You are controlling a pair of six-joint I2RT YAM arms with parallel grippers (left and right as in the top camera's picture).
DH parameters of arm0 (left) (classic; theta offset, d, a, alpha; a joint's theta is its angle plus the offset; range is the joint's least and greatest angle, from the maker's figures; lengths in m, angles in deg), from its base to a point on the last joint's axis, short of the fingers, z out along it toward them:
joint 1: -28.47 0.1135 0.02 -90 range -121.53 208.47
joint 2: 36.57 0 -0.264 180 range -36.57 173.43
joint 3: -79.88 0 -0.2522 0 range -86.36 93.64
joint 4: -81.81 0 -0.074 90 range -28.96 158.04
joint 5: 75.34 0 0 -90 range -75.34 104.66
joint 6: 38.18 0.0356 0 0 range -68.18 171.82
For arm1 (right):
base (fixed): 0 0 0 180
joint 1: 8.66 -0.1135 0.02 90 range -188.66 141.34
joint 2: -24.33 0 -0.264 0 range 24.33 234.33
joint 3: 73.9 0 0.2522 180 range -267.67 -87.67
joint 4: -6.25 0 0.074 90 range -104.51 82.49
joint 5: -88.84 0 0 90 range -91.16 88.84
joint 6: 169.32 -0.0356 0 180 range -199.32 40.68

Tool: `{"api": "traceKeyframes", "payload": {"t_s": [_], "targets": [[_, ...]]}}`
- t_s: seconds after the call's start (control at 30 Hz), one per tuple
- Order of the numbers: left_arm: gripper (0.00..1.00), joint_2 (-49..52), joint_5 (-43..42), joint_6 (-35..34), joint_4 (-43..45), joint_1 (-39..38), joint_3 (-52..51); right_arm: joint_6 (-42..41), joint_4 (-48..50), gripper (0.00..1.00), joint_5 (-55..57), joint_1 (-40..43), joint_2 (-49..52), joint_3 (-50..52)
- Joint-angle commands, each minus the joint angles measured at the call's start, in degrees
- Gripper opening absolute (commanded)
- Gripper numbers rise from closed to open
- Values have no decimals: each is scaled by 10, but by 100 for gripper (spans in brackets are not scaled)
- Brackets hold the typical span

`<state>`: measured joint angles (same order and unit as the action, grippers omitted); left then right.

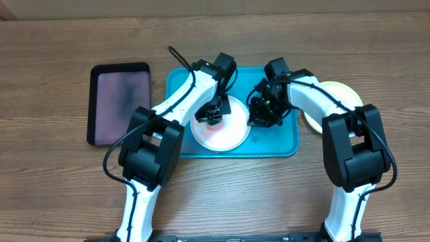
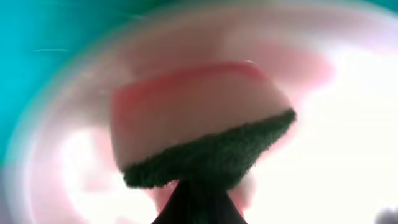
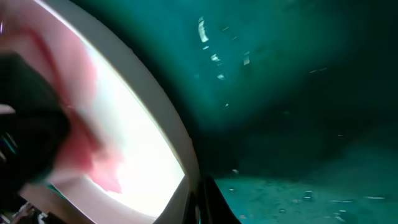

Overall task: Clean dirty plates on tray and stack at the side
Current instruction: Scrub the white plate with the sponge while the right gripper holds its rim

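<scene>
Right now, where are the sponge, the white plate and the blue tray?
sponge (image 2: 199,112): left wrist view, on its pale pink-stained side.
white plate (image 1: 227,138): overhead view, on its bare lower middle.
tray (image 1: 279,140): overhead view, on its bare floor, lower right.

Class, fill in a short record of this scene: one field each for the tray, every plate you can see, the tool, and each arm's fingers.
tray: turquoise tray, centre of view
on tray: white plate, red smears
beside tray: yellow-green plate, off its right side
left fingers: hold a sponge on the white plate
right fingers: at the white plate's right rim, grip unclear
other: black tray, far left
</scene>
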<state>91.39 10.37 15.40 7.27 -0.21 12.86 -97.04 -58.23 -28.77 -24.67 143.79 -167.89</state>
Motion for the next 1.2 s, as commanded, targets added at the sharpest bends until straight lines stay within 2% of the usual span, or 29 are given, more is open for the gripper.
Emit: {"api": "traceKeyframes", "payload": {"t_s": [0.0,0.1,0.23,0.37,0.43,0.5,0.57,0.67,0.77,0.87,1.03,1.1,1.17], "targets": [[4,17,-191,174,19,-26,3,-2,9,4,4,15,-3,4],[4,17,-191,220,42,-30,3,-2,9,4,4,20,-3,4],[4,17,-115,191,94,-25,3,-3,7,4,3,21,-3,4],[4,17,45,69,113,-19,3,-2,5,4,3,21,-3,4],[4,17,163,-42,99,-15,3,-2,4,4,3,21,-3,4],[4,17,237,-120,81,-13,3,-2,4,4,3,21,-3,4],[4,17,269,-162,65,-13,3,-2,4,4,3,21,-3,4],[4,17,250,-163,36,-14,3,-2,4,4,3,21,-3,4],[4,17,147,-128,-17,-20,3,-2,6,4,4,21,-3,4],[4,17,28,-30,-50,-25,3,-2,7,4,3,21,-3,4],[4,17,-185,174,-53,-28,3,-2,7,4,3,21,-3,4],[4,17,-218,211,-42,-28,3,-2,6,4,3,21,-3,4],[4,17,-217,216,-20,-27,3,-2,5,4,3,21,-3,4]]}}
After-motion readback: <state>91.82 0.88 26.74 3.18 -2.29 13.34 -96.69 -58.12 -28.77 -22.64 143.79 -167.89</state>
